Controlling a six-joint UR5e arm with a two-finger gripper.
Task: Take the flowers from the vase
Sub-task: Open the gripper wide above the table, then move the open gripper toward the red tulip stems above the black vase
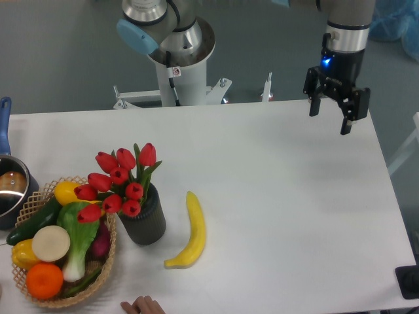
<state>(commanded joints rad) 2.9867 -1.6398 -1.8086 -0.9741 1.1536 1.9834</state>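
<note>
Red tulip buds, the flowers (120, 183), sit near the front left of the table (275, 216), standing in the vase (144, 222), a dark ribbed cylinder. The bunch spreads wider than the vase mouth and leans a bit left, over the rim of the wicker basket (39, 196) that touches or nearly touches the vase on its left. Stems run roughly upright, so the long axis is vertical, heads up, and the way out is up.

Just right of the vase lies a banana (188, 232), near but apart from it. At the very front edge, below the vase, a hand (143, 305) pokes in; I would watch that.

My gripper (332, 114) is at the far right, above the back edge of the table, well apart from the flowers. Its fingers hang down and stand open with a clear gap; nothing is between them.

So the flowers lie to the left and toward the near side from me, a long diagonal across open table. Judgement: I should travel over, come down from above on the stems or the base of the heads, and close there. Risk: dragging the vase along, or clipping the basket.
</note>
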